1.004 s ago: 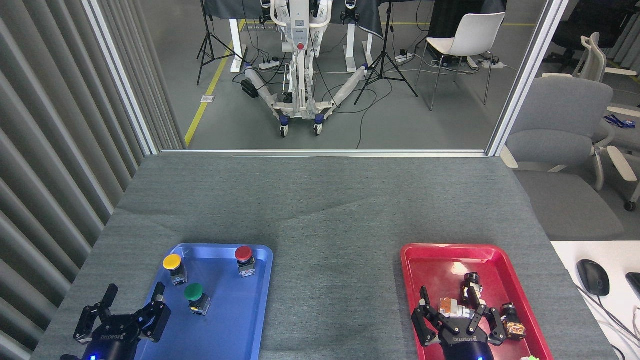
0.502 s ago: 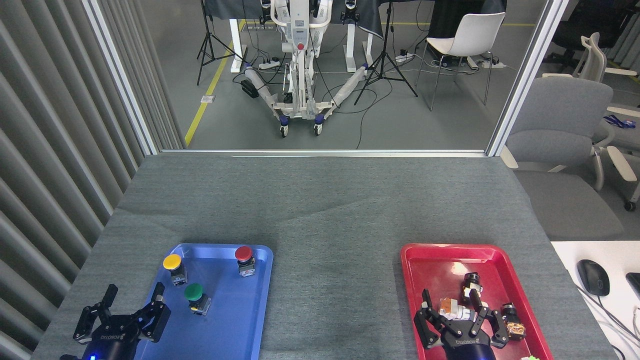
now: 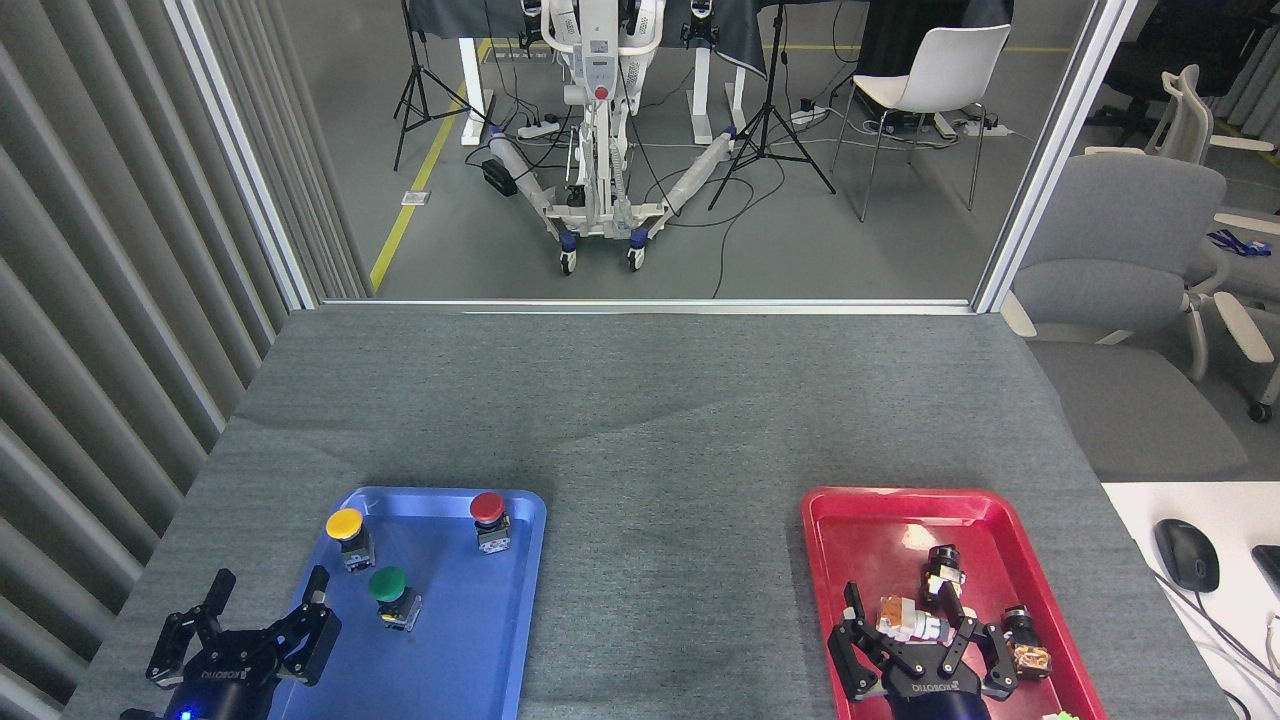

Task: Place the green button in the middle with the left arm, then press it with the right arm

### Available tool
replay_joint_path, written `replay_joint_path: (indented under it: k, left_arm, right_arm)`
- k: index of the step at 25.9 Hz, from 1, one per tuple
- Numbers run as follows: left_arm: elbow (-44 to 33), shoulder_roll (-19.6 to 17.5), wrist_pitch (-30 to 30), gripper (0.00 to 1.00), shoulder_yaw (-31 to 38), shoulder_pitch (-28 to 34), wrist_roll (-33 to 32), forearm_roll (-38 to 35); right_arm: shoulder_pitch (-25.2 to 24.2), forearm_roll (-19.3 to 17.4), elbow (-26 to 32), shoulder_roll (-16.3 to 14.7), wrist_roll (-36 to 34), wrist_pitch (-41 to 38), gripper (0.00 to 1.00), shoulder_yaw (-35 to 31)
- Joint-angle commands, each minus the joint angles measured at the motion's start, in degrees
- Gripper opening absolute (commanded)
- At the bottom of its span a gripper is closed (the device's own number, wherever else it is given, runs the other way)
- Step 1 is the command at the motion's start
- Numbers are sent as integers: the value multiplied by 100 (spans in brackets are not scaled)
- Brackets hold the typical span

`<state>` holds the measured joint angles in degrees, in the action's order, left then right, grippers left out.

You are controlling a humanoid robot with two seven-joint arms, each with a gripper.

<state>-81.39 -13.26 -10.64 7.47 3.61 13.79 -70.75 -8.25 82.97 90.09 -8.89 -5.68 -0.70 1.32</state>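
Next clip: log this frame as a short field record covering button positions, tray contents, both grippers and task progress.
green button: upright in the blue tray, nearest of three buttons
yellow button: same tray, far left
red button: same tray, far right
middle: bare grey covering, nothing placed yet
left gripper: open, at the tray's near-left edge, not touching the green button
right gripper: open, over the red tray and its small parts
progress: pick not yet made
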Motion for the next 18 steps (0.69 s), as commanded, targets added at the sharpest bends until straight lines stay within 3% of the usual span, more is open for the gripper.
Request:
replay_joint_path:
  k: [1, 18]
  left_arm:
    - [1, -2, 1, 100, 0, 0, 1, 0]
    - [-8, 7, -8, 100, 0, 9, 1, 0]
  right_arm:
    - [-10, 0, 0, -8, 31, 0, 100, 0]
    - [-10, 0, 0, -8, 40, 0, 100, 0]
